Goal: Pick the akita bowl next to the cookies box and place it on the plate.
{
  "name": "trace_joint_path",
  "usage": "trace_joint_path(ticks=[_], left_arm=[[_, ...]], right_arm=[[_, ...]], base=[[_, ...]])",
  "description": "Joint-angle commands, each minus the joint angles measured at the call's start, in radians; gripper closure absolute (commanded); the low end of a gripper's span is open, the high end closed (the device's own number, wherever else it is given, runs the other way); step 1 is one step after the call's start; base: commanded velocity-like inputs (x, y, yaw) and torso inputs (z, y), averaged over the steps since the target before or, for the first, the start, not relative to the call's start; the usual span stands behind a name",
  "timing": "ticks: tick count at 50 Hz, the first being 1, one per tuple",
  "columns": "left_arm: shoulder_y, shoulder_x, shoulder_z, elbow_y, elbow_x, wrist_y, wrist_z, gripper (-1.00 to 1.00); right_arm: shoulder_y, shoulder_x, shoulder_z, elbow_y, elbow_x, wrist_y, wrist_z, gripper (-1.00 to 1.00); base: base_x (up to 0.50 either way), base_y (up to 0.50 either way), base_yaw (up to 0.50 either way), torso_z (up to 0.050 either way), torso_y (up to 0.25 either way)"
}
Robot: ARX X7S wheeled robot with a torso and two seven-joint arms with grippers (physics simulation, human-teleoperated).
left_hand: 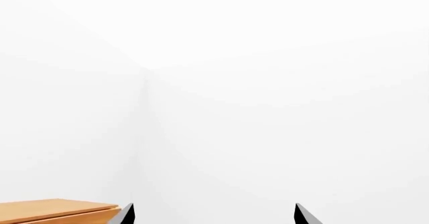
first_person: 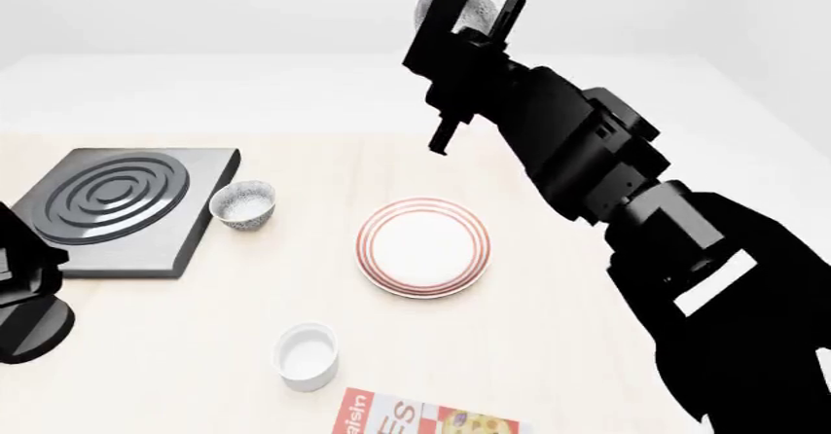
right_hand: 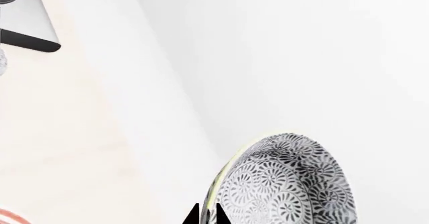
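My right gripper (right_hand: 206, 217) is shut on the rim of the akita bowl (right_hand: 288, 184), a dark grey-and-white patterned bowl held tilted on edge. In the head view this bowl (first_person: 484, 8) is raised high above the far side of the table. The red-ringed white plate (first_person: 423, 247) lies at the table's middle, below and nearer than the bowl. The cookies box (first_person: 429, 420) shows partly at the near edge. My left gripper (left_hand: 214, 217) is open, with nothing between its fingers, facing a white wall.
A second patterned bowl (first_person: 243, 204) sits left of the plate, beside a black stove plate (first_person: 117, 205). A plain white cup (first_person: 307, 354) stands near the cookies box. My left arm (first_person: 26, 298) hangs at the table's left. A wooden edge (left_hand: 60, 211) shows in the left wrist view.
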Motion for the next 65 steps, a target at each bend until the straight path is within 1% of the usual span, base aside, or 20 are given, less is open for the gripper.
trace_joint_path(ticks=[1, 5, 9, 15, 20, 21, 22, 26, 33, 53, 65], left_arm=[[-0.007, 0.001, 0.011, -0.004, 0.001, 0.002, -0.001, -1.00], [0.002, 0.002, 0.003, -0.008, 0.002, 0.009, 0.002, -1.00], [0.002, 0.007, 0.008, -0.015, 0.008, 0.014, 0.006, -1.00], [0.010, 0.008, 0.000, -0.018, 0.008, 0.022, 0.009, -1.00], [0.013, 0.009, -0.004, -0.019, 0.007, 0.024, 0.010, -1.00], [0.010, 0.009, 0.000, -0.019, 0.008, 0.023, 0.010, -1.00], [0.010, 0.009, 0.000, -0.019, 0.008, 0.023, 0.010, -1.00], [0.010, 0.007, -0.001, -0.017, 0.009, 0.023, 0.011, -1.00], [0.004, 0.006, 0.004, -0.015, 0.007, 0.018, 0.007, -1.00], [0.006, 0.010, 0.010, -0.016, 0.015, 0.024, 0.010, -1.00], [0.014, 0.005, 0.004, -0.015, 0.013, 0.022, 0.010, -1.00]], right_arm=[[0.067, -0.116, -0.169, 0.213, 0.182, -0.013, 0.032, 1.00], [0.073, -0.116, -0.242, 0.186, 0.314, 0.051, 0.064, 1.00], [0.078, -0.116, -0.287, 0.166, 0.390, 0.084, 0.101, 1.00], [0.092, -0.116, -0.319, 0.147, 0.459, 0.131, 0.102, 1.00], [0.086, -0.116, -0.336, 0.139, 0.458, 0.165, 0.069, 1.00], [0.085, -0.116, -0.345, 0.133, 0.453, 0.185, 0.040, 1.00], [0.081, -0.116, -0.344, 0.135, 0.443, 0.178, 0.058, 1.00], [0.075, -0.116, -0.344, 0.132, 0.435, 0.197, 0.035, 1.00], [0.059, -0.116, -0.346, 0.112, 0.438, 0.263, -0.077, 1.00], [0.031, -0.116, -0.343, 0.107, 0.398, 0.263, -0.083, 1.00], [0.021, -0.116, -0.348, 0.085, 0.391, 0.267, -0.128, 1.00]], base=[[0.00, 0.00, 0.00, 0.000, 0.000], [0.00, 0.00, 0.00, 0.000, 0.000], [0.00, 0.00, 0.00, 0.000, 0.003], [0.00, 0.00, 0.00, 0.000, 0.000], [0.00, 0.00, 0.00, 0.000, 0.000], [0.00, 0.00, 0.00, 0.000, 0.000], [0.00, 0.00, 0.00, 0.000, 0.000], [0.00, 0.00, 0.00, 0.000, 0.000], [0.00, 0.00, 0.00, 0.000, 0.001], [0.00, 0.00, 0.00, 0.000, 0.001], [0.00, 0.00, 0.00, 0.000, 0.000]])
